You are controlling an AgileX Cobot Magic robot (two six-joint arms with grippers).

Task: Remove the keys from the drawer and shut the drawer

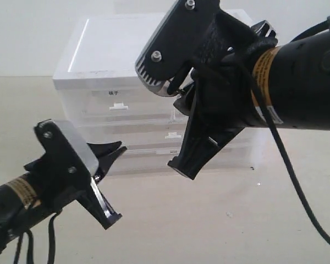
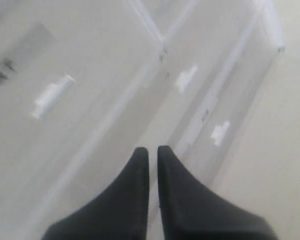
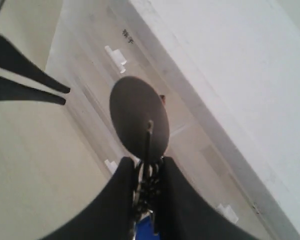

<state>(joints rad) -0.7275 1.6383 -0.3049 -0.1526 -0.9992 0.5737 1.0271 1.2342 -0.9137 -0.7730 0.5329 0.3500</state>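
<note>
Already clear of the drawer, the keys are pinched in the closed fingers of the right gripper, which is raised above the middle of the bench, in front of the white drawer unit standing at the far edge. The dark oval fob sticks out beyond the fingertips, grey metal shows between them, and a scrap of blue tag sits deeper in the grip. Toward the near left corner, the left gripper holds nothing, its two black fingers drawn together with only a slit between them. It points at the lowest drawer front from close by; contact cannot be made out. By this evidence the first half of the job is done, and what is left is to make sure the drawer is pushed home. Which drawer held the keys is not clear. The fronts look nearly flush in the exterior view, but the right gripper blocks much of the unit's right side, the left wrist view is blurred, and the label on the top drawer is too small to read.
</note>
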